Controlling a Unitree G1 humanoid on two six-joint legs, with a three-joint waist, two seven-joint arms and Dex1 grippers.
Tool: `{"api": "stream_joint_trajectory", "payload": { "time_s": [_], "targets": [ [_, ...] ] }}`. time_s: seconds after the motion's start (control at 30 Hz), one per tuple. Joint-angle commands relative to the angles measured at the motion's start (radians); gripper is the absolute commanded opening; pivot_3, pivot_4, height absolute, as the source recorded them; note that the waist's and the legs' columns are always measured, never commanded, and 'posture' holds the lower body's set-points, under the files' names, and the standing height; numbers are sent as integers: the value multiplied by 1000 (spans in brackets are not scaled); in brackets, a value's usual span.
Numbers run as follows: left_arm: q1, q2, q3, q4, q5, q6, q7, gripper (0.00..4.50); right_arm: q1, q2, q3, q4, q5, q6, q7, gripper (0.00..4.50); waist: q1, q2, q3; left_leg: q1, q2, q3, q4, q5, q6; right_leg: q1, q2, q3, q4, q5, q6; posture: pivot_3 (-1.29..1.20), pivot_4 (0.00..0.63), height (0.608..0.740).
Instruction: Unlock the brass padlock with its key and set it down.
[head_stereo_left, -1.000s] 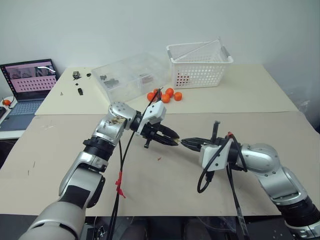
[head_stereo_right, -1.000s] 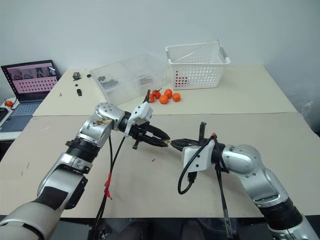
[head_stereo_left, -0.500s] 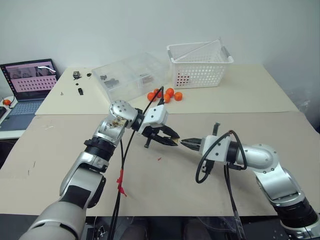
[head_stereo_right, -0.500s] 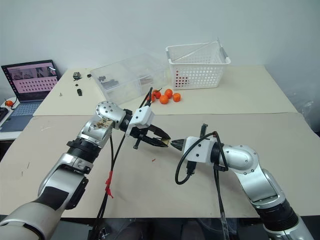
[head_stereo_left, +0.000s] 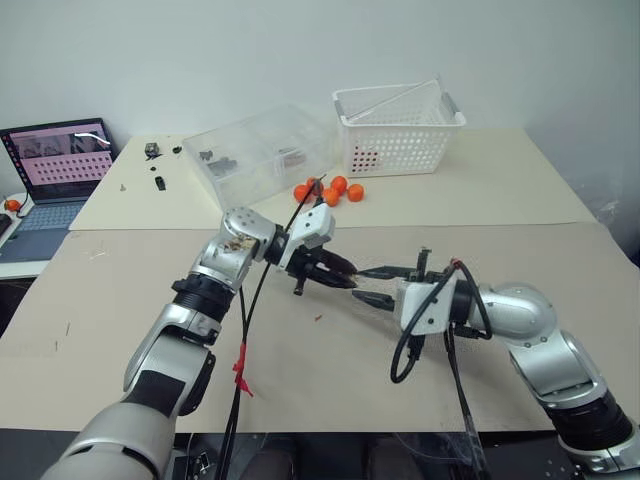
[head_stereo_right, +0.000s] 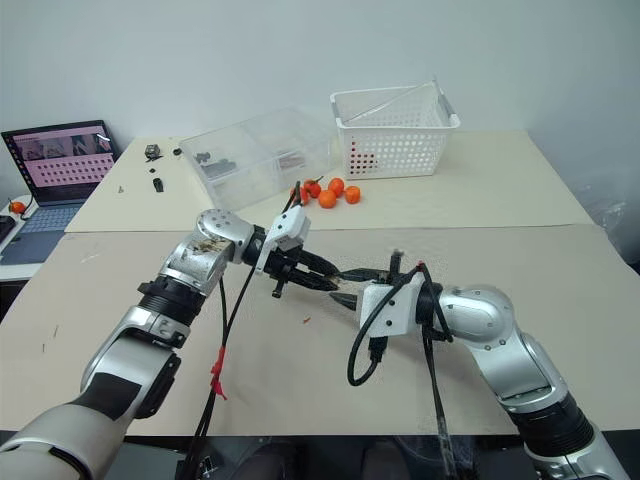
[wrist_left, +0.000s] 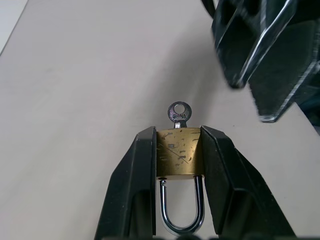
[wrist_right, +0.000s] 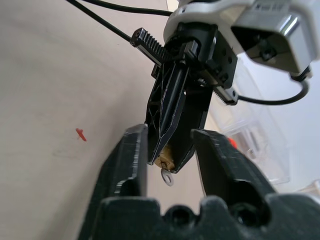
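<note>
Two grippers met above your table (head_stereo_left: 560, 250): your left gripper (wrist_left: 177, 165) clenched the brass padlock (wrist_left: 179, 159), key (wrist_left: 179, 114) protruding from its body; your right gripper (wrist_right: 170, 150) stood released, fingers flanking it.

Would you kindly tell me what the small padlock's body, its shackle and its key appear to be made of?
The yellow rectangular padlock body looks like brass, dull and scratched. The U-shaped shackle seems polished steel, mirror-bright. The small round-headed key looks like plain silvery metal, stamped with lettering.
</note>
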Motion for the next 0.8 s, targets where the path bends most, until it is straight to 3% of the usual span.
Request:
{"api": "stream_joint_trajectory", "payload": {
  "time_s": [0.03, 0.23, 0.4, 0.8],
  "targets": [
    [-45, 15, 10, -16, -4, 0, -14, 784, 45, -34, -30, 43, -28, -133, -23, 2576, 2, 0, 0, 0, 0, 0, 0, 0, 0, 0, 0, 0, 0, 0, 0, 0, 150, 740],
    [-52, 25, 17, -30, -40, 76, -53, 784, 66, -34, -33, 75, -51, -209, -44, 2576, -3, 0, 0, 0, 0, 1, 0, 0, 0, 0, 0, 0, 0, 0, 0, 0, 150, 740],
    [-31, 114, -57, -137, -210, 223, -143, 784, 47, -25, -43, 88, -68, -252, -75, 2576, -15, 0, 0, 1, 1, 1, 0, 0, 0, 0, 1, 0, 1, 0, 0, 0, 150, 740],
    [-44, 204, -182, -141, -313, 187, -143, 784, 107, -41, -67, -79, -15, -217, -61, 2576, -20, 0, 0, 2, 0, -3, 0, -1, 3, 1, 1, 2, 1, 0, 0, 0, 150, 740]
  ]
}}
